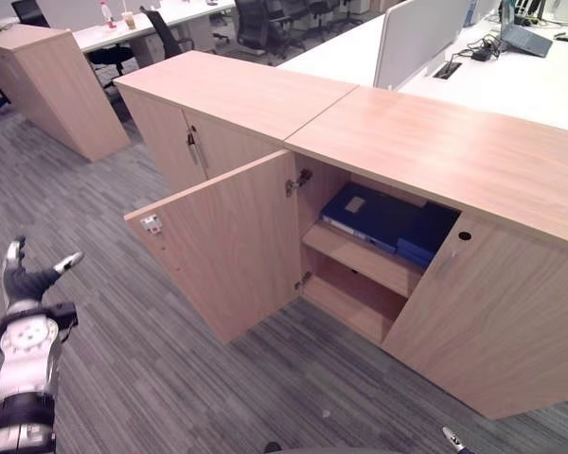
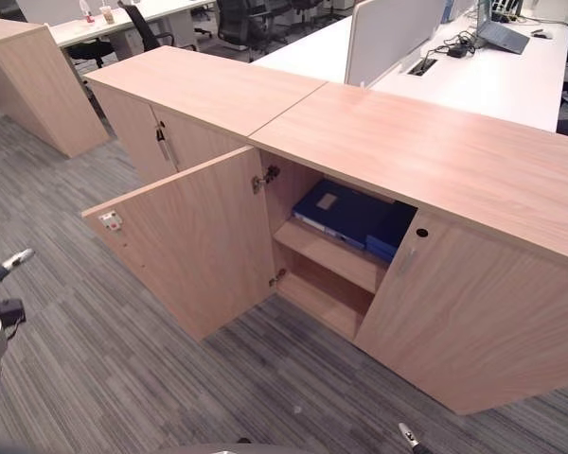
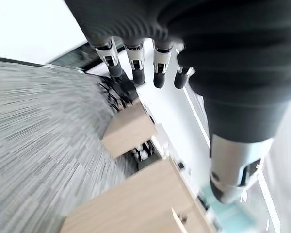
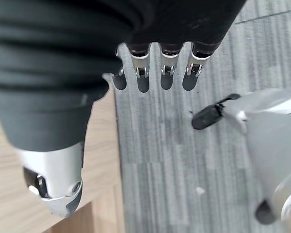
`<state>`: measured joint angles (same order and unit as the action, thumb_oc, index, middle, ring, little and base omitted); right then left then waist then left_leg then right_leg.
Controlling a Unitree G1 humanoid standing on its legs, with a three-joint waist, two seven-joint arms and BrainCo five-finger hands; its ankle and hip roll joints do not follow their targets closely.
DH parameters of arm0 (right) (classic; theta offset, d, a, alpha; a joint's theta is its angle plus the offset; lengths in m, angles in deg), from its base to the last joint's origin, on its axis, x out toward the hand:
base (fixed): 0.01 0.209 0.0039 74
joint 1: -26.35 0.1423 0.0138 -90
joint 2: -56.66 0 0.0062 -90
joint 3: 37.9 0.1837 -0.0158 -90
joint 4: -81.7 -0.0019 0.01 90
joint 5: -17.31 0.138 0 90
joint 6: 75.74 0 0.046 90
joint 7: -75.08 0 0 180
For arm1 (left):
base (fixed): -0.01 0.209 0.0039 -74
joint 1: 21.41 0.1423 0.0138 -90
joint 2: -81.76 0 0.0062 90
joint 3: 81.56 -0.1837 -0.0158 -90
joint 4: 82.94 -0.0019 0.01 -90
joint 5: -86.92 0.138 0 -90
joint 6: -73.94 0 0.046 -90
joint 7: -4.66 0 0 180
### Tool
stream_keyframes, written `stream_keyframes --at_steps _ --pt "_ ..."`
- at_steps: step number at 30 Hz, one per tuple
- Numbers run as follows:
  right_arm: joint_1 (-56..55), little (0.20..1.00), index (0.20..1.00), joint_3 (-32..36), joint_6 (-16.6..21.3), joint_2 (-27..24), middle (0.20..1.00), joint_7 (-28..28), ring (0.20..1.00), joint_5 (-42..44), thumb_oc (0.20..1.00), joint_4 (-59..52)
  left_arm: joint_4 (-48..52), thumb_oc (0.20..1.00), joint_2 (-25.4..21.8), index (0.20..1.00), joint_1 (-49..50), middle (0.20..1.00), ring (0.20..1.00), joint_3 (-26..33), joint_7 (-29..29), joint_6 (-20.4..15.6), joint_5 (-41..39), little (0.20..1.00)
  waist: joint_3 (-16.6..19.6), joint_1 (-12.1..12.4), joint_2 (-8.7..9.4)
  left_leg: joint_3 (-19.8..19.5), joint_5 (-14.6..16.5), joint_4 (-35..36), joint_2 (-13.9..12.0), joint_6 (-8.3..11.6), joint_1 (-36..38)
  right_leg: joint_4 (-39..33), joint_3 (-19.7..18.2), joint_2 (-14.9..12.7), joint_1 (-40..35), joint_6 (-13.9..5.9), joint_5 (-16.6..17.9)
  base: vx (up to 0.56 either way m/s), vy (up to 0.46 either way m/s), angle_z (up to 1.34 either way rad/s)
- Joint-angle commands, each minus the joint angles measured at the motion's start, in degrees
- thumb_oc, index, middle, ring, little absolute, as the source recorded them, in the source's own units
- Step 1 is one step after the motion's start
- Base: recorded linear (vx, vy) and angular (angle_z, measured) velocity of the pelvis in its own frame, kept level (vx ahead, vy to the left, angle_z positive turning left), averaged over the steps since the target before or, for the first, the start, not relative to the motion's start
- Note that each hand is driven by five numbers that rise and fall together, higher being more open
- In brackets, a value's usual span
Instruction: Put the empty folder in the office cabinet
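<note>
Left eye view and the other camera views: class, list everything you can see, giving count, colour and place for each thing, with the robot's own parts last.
Cabinet: one, light wood, centre, left door swung open.
Folders: two, blue, lying on the cabinet's upper shelf.
Second cabinet: one, light wood, adjoining on the left, doors closed.
Third cabinet: one, light wood, far left.
Desks: white, behind the cabinets.
Office chairs: several, black, at the back.
Carpet: grey, striped.
Left hand: open, low at the left, holding nothing.
Right hand: open, above the carpet, holding nothing.
</note>
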<state>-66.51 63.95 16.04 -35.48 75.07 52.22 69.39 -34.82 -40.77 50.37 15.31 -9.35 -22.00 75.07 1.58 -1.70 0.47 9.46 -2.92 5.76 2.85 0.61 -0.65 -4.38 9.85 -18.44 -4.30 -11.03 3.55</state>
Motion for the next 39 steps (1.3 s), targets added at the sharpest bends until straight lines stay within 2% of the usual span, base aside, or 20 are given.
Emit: stream_keyframes --at_steps 1,2,3,4,5,6,7,8,10,11,12,13,14,15,16,18,20,24,33,39 --pt "1.7 1.000 1.000 -1.2 0.3 -3.2 1.000 0.1 1.000 1.3 1.000 2.3 -2.7 1.000 -2.9 1.000 -2.5 1.000 1.000 1.6 0.0 -1.4 1.1 1.000 0.3 -0.2 -1.76 -1.9 5.6 -0.8 -0.7 -1.43 0.2 8.2 -2.0 -1.6 3.9 -1.14 1.8 -0.01 0.155 -0.20" --pt "1.9 1.000 1.000 -1.6 0.3 -3.4 1.000 0.1 1.000 1.3 1.000 2.2 -4.5 1.000 -3.8 1.000 -4.2 1.000 1.000 0.4 0.0 -1.3 0.8 1.000 -0.6 -0.5 -2.11 -1.4 5.8 -0.8 -0.8 -1.76 0.8 11.0 -1.4 -1.5 5.2 -0.64 1.8 -0.04 0.148 -0.26" --pt "2.1 1.000 1.000 -2.1 0.3 -3.4 1.000 0.1 1.000 1.6 1.000 2.1 -5.7 1.000 -4.2 1.000 -6.3 1.000 1.000 -1.6 0.2 -1.0 1.0 1.000 -1.7 -1.1 -2.48 -0.8 5.7 -0.8 -1.3 -1.86 1.4 13.7 -0.9 -0.2 6.3 0.27 0.7 -0.02 0.128 -0.32" --pt "2.0 1.000 1.000 -2.6 0.4 -3.2 1.000 0.0 1.000 2.0 1.000 2.2 -7.2 1.000 -4.3 1.000 -7.5 1.000 1.000 -2.9 0.7 -0.8 1.4 1.000 -2.1 -1.8 -2.86 -0.4 5.9 -0.8 -1.7 -1.78 2.0 14.9 -0.9 2.2 7.1 0.94 -1.9 0.00 0.097 -0.45" --pt "2.4 1.000 1.000 -4.2 1.1 -3.2 1.000 0.0 1.000 3.3 1.000 2.6 -9.9 1.000 -4.6 1.000 -10.2 1.000 1.000 -5.8 1.9 -0.8 1.2 1.000 -2.9 -2.5 -2.90 0.7 5.6 -0.8 -2.0 -1.72 2.8 14.0 -0.7 8.7 9.5 2.56 -5.4 0.01 0.047 -0.44" --pt "2.5 1.000 1.000 -4.2 1.1 -3.1 1.000 0.0 1.000 3.4 1.000 2.6 -10.0 1.000 -4.7 1.000 -10.4 1.000 1.000 -5.9 1.9 -0.9 1.2 1.000 -2.8 -2.3 -2.89 0.8 5.5 -0.8 -2.1 -1.67 2.6 13.9 -0.7 8.8 9.6 2.67 -5.1 -0.01 0.008 -0.46" --pt "2.6 1.000 1.000 -4.8 1.4 -3.2 1.000 0.2 1.000 3.7 1.000 2.6 -10.8 1.000 -5.3 1.000 -11.5 1.000 1.000 -7.2 2.4 -0.6 1.1 1.000 -3.0 -2.6 -2.78 1.3 5.5 -0.8 -1.9 -1.66 2.7 12.7 0.4 10.5 9.7 3.00 -5.8 0.01 -0.045 -0.35" --pt "2.7 1.000 1.000 -5.9 1.5 -3.3 1.000 0.4 1.000 5.4 1.000 3.4 -15.4 1.000 -4.9 1.000 -15.4 1.000 1.000 -10.8 3.6 -0.8 0.7 1.000 -2.4 -3.4 -1.98 1.7 5.8 -0.8 -1.4 -1.33 2.9 8.4 1.4 13.3 8.5 3.93 -6.4 0.06 -0.073 0.16" --pt "2.9 1.000 1.000 -5.8 2.0 -4.0 1.000 0.3 1.000 6.9 1.000 4.0 -16.7 1.000 -2.0 1.000 -17.9 1.000 1.000 -12.8 4.5 -1.2 -1.1 1.000 -2.2 -3.6 -0.93 1.9 6.1 -1.9 -1.5 -0.54 3.1 5.7 -1.0 15.4 6.7 4.91 -6.4 0.07 -0.103 0.28" --pt "3.0 1.000 1.000 -5.8 2.4 -4.6 1.000 0.8 1.000 7.4 1.000 3.7 -16.4 1.000 -1.0 1.000 -19.2 1.000 1.000 -14.1 4.9 -1.3 -1.6 1.000 -2.5 -3.6 -0.25 2.6 6.3 -5.4 -2.2 0.22 1.4 4.9 -0.8 15.1 6.3 5.35 -6.0 -0.02 -0.136 0.07" --pt "2.7 1.000 1.000 -5.5 2.7 -5.0 1.000 1.1 1.000 7.9 1.000 3.5 -15.8 1.000 -0.2 1.000 -20.2 1.000 1.000 -15.7 5.7 -1.1 -2.0 1.000 -3.7 -3.4 0.78 2.5 8.0 -13.0 -3.3 1.09 -2.4 4.8 -0.3 14.5 5.8 6.15 -5.6 -0.07 -0.148 0.18" --pt "3.1 1.000 1.000 -5.4 2.5 -5.7 1.000 1.3 1.000 8.5 1.000 3.3 -16.4 1.000 0.5 1.000 -21.2 1.000 1.000 -16.6 5.8 -1.2 -2.5 1.000 -4.5 -3.2 1.45 1.6 8.1 -18.3 -3.7 1.93 -5.8 4.5 -0.5 14.5 5.5 6.50 -5.5 -0.05 -0.127 0.31" --pt "3.8 1.000 1.000 -5.2 2.8 -6.7 1.000 1.6 1.000 9.1 1.000 3.2 -17.4 1.000 1.5 1.000 -21.9 1.000 1.000 -17.4 5.9 -1.2 -2.7 1.000 -4.8 -2.9 1.84 0.1 8.8 -20.4 -3.8 2.44 -7.4 3.9 -0.8 14.4 4.9 6.66 -5.7 0.00 -0.051 0.20" --pt "4.1 1.000 1.000 -5.2 3.0 -7.2 1.000 1.6 1.000 8.8 1.000 3.1 -17.7 1.000 1.9 1.000 -22.3 1.000 1.000 -18.1 6.2 -1.0 -2.3 1.000 -4.2 -3.0 1.76 -1.0 8.4 -18.5 -3.9 2.34 -7.8 3.1 -0.6 14.5 4.9 6.45 -5.7 0.10 0.014 0.08" --pt "4.2 1.000 1.000 -5.2 2.7 -8.0 1.000 1.2 1.000 8.2 1.000 2.3 -18.8 1.000 2.6 1.000 -22.8 1.000 1.000 -19.9 7.3 -0.5 -1.5 1.000 -3.6 -2.6 1.82 -3.1 6.6 -14.3 -4.6 2.00 -7.9 2.3 -1.2 14.5 4.1 6.14 -5.6 0.08 0.036 0.00" --pt "4.5 1.000 1.000 -5.4 2.6 -8.5 1.000 0.9 1.000 8.2 1.000 2.2 -20.5 1.000 2.7 1.000 -23.3 1.000 1.000 -20.8 7.8 -0.5 -1.0 1.000 -3.0 -2.4 1.83 -3.5 5.9 -12.3 -4.3 1.61 -7.3 2.1 -1.6 14.5 4.2 6.18 -5.4 0.09 0.046 -0.01" --pt "4.0 1.000 1.000 -5.3 2.8 -8.4 1.000 0.5 1.000 7.8 1.000 2.3 -23.7 1.000 4.4 1.000 -25.7 1.000 1.000 -22.9 8.7 -0.1 0.0 1.000 -1.8 -3.2 1.16 -2.5 4.3 -6.5 -4.8 1.66 -3.9 1.0 -1.7 15.3 3.6 5.80 -5.2 0.15 0.071 0.00" --pt "2.8 1.000 1.000 -5.5 2.1 -8.3 1.000 -0.2 1.000 6.5 1.000 2.9 -26.5 1.000 4.5 1.000 -27.2 1.000 1.000 -25.1 11.0 0.9 2.3 1.000 0.4 -3.4 0.19 -1.8 3.8 -1.5 -3.9 1.44 0.6 -0.6 -2.2 15.5 2.9 5.23 -4.8 0.14 0.082 -0.06" --pt "2.5 1.000 1.000 -7.2 1.3 -8.4 1.000 -1.7 1.000 4.5 1.000 3.3 -35.3 1.000 3.8 1.000 -31.3 1.000 1.000 -26.0 11.0 2.2 5.5 1.000 0.8 -4.0 -0.20 0.1 5.6 -0.8 -3.4 0.74 2.5 -0.6 -4.7 15.2 2.9 4.02 -4.2 0.06 0.076 -0.17" --pt "2.2 1.000 1.000 -7.9 1.1 -8.9 1.000 -2.4 1.000 3.2 1.000 2.6 -37.9 1.000 2.7 1.000 -34.2 1.000 1.000 -29.7 12.0 2.9 11.5 1.000 1.0 -4.7 -0.09 1.2 6.3 -0.8 -3.3 0.32 2.3 -0.6 -6.0 15.0 3.9 3.36 -3.6 0.01 0.053 -0.15"
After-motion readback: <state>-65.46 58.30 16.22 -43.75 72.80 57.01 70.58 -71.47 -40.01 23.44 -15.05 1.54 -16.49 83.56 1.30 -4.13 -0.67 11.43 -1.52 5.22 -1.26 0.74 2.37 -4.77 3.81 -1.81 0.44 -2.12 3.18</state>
